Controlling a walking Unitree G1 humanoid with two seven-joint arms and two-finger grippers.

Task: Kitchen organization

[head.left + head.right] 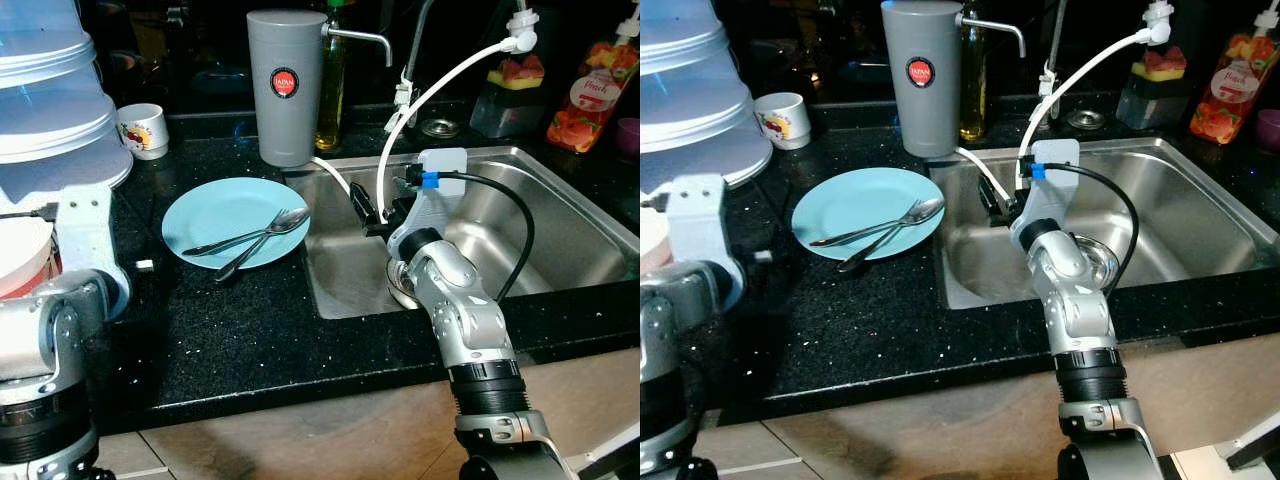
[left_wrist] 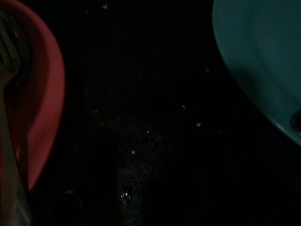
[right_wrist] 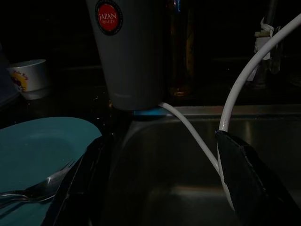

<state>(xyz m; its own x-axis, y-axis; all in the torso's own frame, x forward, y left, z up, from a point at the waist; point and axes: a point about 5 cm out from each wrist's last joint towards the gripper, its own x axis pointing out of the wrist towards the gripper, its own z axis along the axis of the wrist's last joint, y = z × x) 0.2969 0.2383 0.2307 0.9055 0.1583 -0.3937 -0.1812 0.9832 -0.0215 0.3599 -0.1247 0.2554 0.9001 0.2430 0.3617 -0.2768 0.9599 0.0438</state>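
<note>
Our right claw [image 3: 157,181] hangs released over the sink [image 1: 560,230]. On the blue plate [image 1: 215,215], fork [image 1: 240,238] and spoon [image 1: 265,240] lie handles toward us; left claw unclear.

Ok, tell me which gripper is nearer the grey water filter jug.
Right. The right gripper hangs over the sink's left end, open, just in front of the grey water filter jug. The left gripper sits far off at the counter's left edge, beyond the blue plate.
</note>
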